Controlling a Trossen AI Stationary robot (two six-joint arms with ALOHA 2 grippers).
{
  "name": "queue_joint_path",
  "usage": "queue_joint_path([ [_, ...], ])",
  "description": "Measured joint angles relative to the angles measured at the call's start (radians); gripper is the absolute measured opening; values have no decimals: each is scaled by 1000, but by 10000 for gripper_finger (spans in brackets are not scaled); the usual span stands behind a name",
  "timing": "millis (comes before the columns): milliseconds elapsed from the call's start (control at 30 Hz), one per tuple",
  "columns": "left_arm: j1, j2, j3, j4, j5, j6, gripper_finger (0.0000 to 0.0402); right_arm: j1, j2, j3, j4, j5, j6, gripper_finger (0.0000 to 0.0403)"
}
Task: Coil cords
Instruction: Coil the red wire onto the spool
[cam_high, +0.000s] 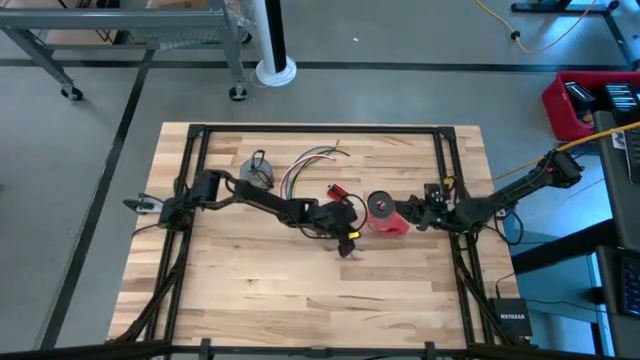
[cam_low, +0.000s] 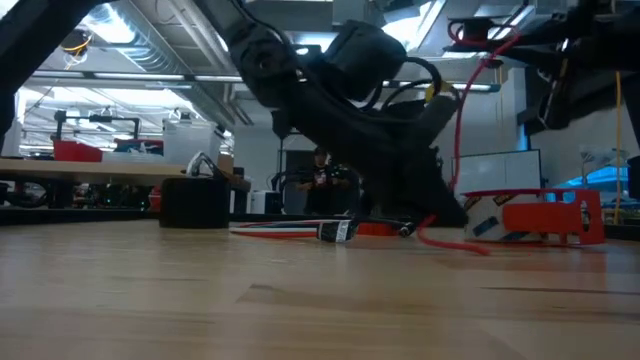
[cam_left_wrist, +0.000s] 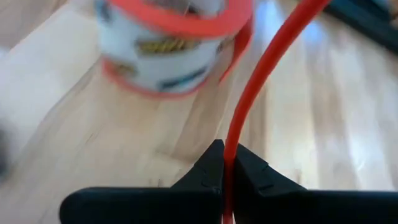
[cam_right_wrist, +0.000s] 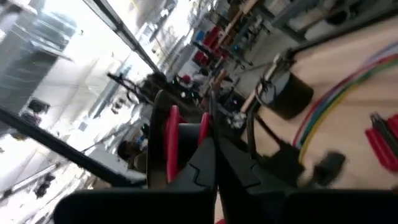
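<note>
**Left gripper pinched shut on a red wire, right gripper on its spool, near the table's middle**

Here the left gripper (cam_left_wrist: 224, 180) has its two dark fingers pressed together on a thin red wire (cam_left_wrist: 261, 81), which runs up from the fingertips toward the upper right of the left wrist frame. Just beyond it stands the red tape roll (cam_left_wrist: 174, 43), in the upper left of that frame, red-rimmed with a white printed side. From above, the left gripper (cam_high: 345, 232) sits a little below and right of the frame's centre, with the tape roll (cam_high: 381, 208) just to its right.

The right gripper (cam_right_wrist: 208, 152) is likewise closed, a black spool of red wire (cam_right_wrist: 171, 146) held between its fingers. In the high view it lies at centre right (cam_high: 412, 215), close against the tape roll.

Outward from there, the long bundle of wires (cam_high: 305, 163) fans in a curve above the left gripper, in the upper middle of the frame, red, green and white strands showing. A small red block (cam_high: 336, 193) lies between the bundle and the tape roll. The small grey coil (cam_high: 256, 170) with its black loop rests at upper left of centre on the wooden table (cam_high: 300, 300). In the low view a red wire (cam_low: 462, 120) rises at right of centre, and wires lie flat on the tabletop at mid-frame (cam_low: 310, 230).
</note>
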Motion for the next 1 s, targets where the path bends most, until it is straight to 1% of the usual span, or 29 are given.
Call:
queue_joint_path([
  [233,45,-77,0,-288,3,-8,1,0,0,0,-113,-91,158,3],
  [300,63,-97,-1,-357,19,-10,1,0,0,0,-157,-110,209,3],
  [400,91,-140,-1,-433,86,-12,1,0,0,0,-242,-116,295,3],
  [567,150,-198,0,-552,268,-12,1,0,0,0,-372,-116,418,3],
  [667,190,-213,0,-594,348,-18,0,0,0,0,-395,-125,449,3],
  [733,213,-214,0,-605,378,-34,0,0,0,0,-394,-134,451,3],
  [867,256,-214,0,-614,390,-41,0,0,0,0,-392,-134,456,3],
  [1000,301,-214,0,-613,392,-68,0,0,0,0,-391,-158,461,3],
])
